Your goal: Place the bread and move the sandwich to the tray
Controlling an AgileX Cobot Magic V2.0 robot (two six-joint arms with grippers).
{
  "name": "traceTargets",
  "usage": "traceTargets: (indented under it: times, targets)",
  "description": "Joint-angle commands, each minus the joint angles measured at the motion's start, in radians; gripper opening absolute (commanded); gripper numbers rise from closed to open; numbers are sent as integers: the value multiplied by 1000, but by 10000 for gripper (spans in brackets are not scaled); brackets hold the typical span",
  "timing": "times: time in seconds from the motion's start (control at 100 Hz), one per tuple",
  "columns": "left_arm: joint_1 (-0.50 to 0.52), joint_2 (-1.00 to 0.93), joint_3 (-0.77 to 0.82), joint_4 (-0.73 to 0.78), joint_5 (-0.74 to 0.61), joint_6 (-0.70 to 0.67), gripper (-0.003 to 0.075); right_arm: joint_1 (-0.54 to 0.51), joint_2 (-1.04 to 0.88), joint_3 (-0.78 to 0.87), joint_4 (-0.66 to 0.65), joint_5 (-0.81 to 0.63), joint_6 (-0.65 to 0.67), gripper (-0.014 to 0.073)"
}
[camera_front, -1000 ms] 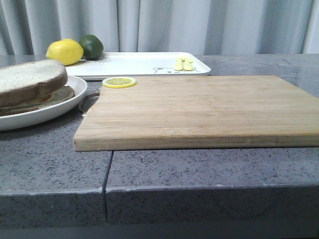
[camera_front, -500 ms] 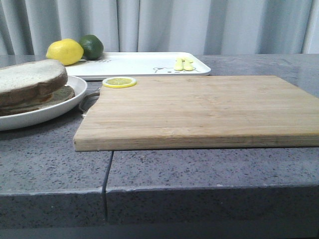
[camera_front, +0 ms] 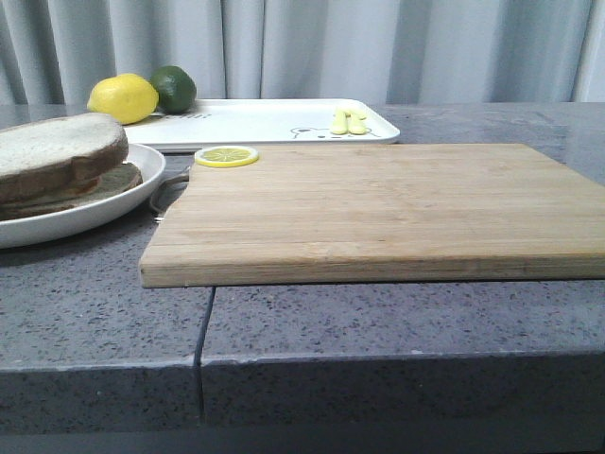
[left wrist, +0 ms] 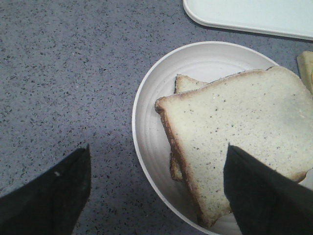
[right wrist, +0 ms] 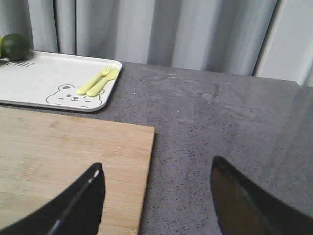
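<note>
The bread (camera_front: 57, 142), a thick pale slice with a brown crust, lies on top of a thinner slice (left wrist: 183, 83) on the round white plate (camera_front: 142, 184) at the left; together they make the sandwich, and its egg is hidden. From the left wrist view the bread (left wrist: 239, 127) fills much of the plate (left wrist: 142, 147). My left gripper (left wrist: 156, 191) hangs open above the plate's edge, one finger over the counter and one over the bread. The white tray (camera_front: 274, 118) stands at the back. My right gripper (right wrist: 159, 200) is open, over the cutting board's edge.
A wooden cutting board (camera_front: 378, 208) fills the middle, with a lemon slice (camera_front: 227, 156) at its far left corner. A lemon (camera_front: 123, 97) and a lime (camera_front: 173, 88) sit at the tray's left end, and a yellow fork and spoon (right wrist: 98, 81) lie beside its bear drawing.
</note>
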Motion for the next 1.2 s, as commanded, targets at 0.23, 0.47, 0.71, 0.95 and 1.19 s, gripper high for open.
traceTargets:
  times: [0.23, 0.47, 0.71, 0.95, 1.19]
  targets:
    - [0, 6, -4, 45, -60, -30, 513, -5, 8, -25, -13, -73, 2, 478]
    - [0, 53, 24, 41, -77, -38, 513, -5, 8, -25, -13, -71, 2, 478]
    - [0, 86, 25, 41, -110, -56, 513, -5, 8, -25, -13, -69, 2, 478]
    - [0, 146, 25, 41, -119, -56, 513, -5, 8, -25, -13, -68, 2, 478]
    - [0, 187, 25, 41, -130, -56, 512, -5, 8, -25, -13, -61, 2, 478]
